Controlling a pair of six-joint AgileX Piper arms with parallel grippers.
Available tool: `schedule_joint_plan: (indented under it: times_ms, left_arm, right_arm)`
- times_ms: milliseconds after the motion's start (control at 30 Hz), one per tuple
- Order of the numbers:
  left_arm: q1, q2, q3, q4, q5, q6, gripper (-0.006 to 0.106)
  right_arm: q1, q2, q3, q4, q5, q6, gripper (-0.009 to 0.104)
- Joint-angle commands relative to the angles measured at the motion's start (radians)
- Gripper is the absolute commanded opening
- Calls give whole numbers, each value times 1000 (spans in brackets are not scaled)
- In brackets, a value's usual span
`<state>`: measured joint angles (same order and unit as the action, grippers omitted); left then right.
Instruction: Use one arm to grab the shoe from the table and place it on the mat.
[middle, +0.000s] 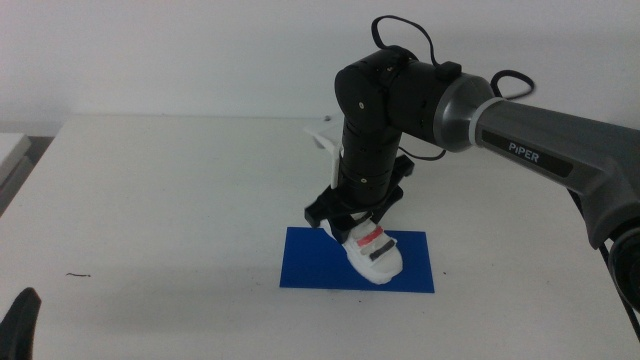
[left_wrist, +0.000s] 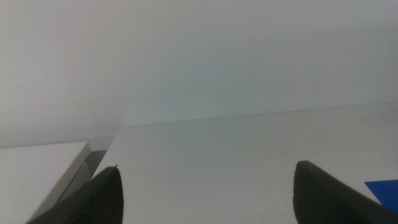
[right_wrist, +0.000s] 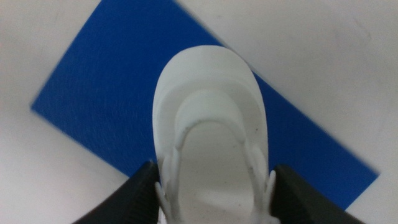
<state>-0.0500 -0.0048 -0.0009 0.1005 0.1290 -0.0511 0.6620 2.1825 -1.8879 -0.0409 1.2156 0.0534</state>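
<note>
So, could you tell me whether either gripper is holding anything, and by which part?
The right gripper holds the shoe by the sides of its heel end, over the mat. The left gripper holds nothing.

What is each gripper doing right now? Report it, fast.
Left gripper: open, empty, waiting.
Right gripper: shut on the shoe, over the mat.
</note>
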Motion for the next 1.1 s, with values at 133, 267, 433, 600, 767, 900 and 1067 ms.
schedule_joint_plan:
  times_ms: [133, 267, 433, 600, 767, 900, 1067]
  left_arm:
    - [0, 5, 1, -4, -13, -5, 94]
    - [0, 5, 1, -4, -13, -5, 94]
    - [0, 5, 1, -4, -13, -5, 94]
    - [0, 5, 1, -4, -13, -5, 94]
    - [0, 5, 1, -4, -13, -5, 94]
    - [0, 5, 1, -4, -13, -5, 94]
    - [0, 5, 1, -4, -13, -5, 94]
  right_arm:
    - [1, -6, -10, 19, 5, 391, 21]
    - [1, -4, -10, -1, 5, 697, 21]
    - [1, -4, -8, -42, 5, 1362, 21]
    - [1, -4, -8, -37, 5, 1815, 18]
    - [5, -4, -8, -52, 5, 2087, 4]
    - [5, -4, -8, -80, 5, 2087, -2]
    - [5, -4, 24, -57, 5, 2087, -2]
